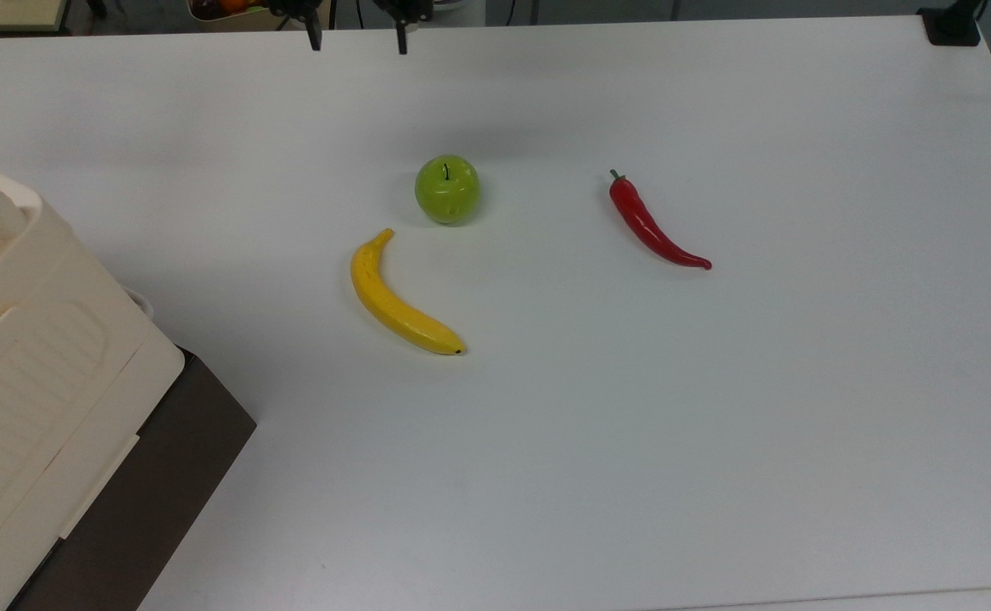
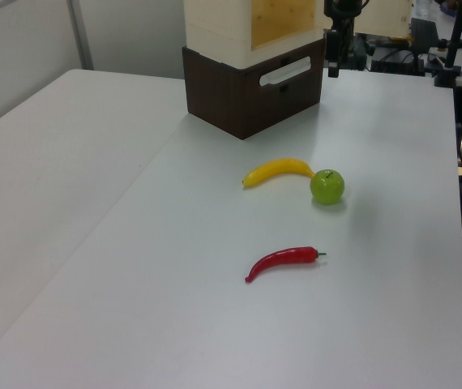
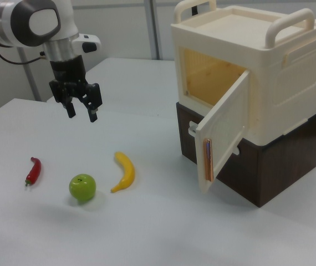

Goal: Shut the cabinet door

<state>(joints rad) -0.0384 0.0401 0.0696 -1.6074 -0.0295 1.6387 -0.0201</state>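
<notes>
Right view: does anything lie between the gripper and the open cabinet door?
In the right view, no. The gripper, open, hangs above bare white table with the cabinet door to its right; the banana lies lower, below that line.

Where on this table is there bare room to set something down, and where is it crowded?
Bare: the table beyond the red chili toward the top view's right edge, and the near strip below the banana. Crowded: banana and green apple close together; the cabinet with its open cabinet door.
</notes>
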